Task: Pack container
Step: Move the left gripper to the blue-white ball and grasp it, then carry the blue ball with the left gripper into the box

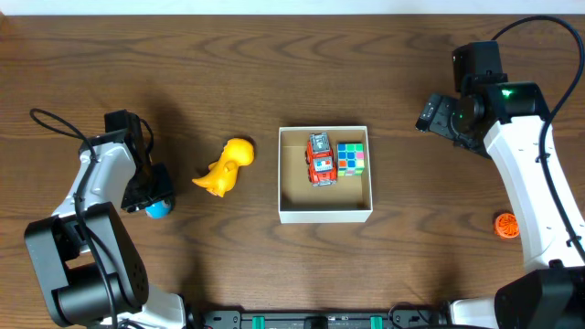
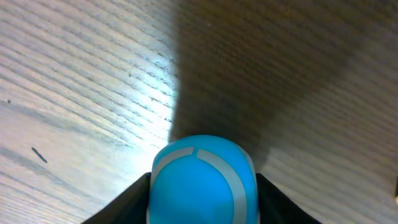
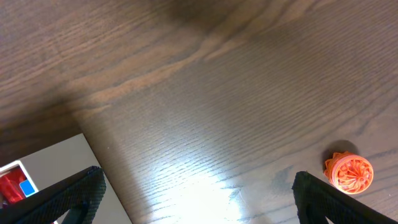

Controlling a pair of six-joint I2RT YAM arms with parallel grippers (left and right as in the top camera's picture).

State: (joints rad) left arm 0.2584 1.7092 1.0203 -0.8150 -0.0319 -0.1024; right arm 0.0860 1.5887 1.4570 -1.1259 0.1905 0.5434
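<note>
Down low, left hand gripping blue ball, right hand spread wide.

The worktop is dark brown wood with paler, wavy grain streaks. The container has white walls and a tan inside. The toy truck is red with white and grey patches. The puzzle cube is a grid of green, blue, white and pink squares. The toy dinosaur is plain yellow. The ball is bright blue with pale grey bands. The ridged toy is orange.
</note>
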